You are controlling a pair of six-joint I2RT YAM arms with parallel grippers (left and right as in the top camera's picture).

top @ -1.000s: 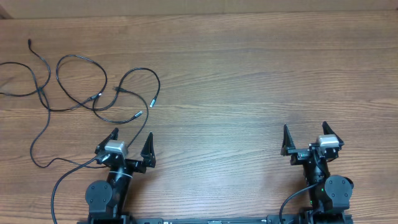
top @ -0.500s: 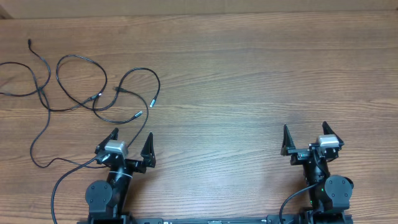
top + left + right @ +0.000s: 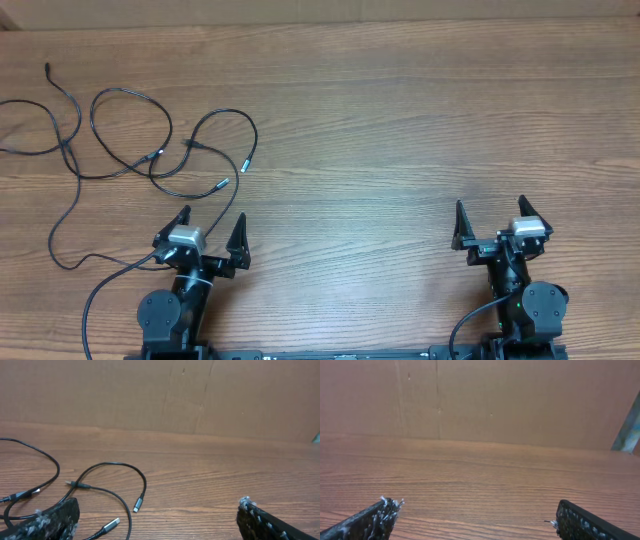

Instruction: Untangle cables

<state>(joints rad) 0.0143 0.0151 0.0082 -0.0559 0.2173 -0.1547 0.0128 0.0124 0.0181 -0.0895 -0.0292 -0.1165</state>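
Observation:
Thin black cables (image 3: 150, 160) lie looped and crossed over one another on the wooden table at the far left, with silvery plug tips (image 3: 223, 184) near the left arm. In the left wrist view the cables (image 3: 107, 477) curl just ahead of the fingers, one plug (image 3: 137, 506) pointing toward me. My left gripper (image 3: 211, 224) stands open near the front edge, just short of the nearest loop, holding nothing. On the right side, far from any cable, my right gripper (image 3: 490, 218) is open and empty; its wrist view shows only bare wood between the fingers (image 3: 375, 516).
A brown cardboard wall (image 3: 200, 395) runs along the table's far edge. Thicker black wires (image 3: 100, 290) trail from the arm bases at the front. The wooden table (image 3: 400, 130) stretches between and beyond the two arms.

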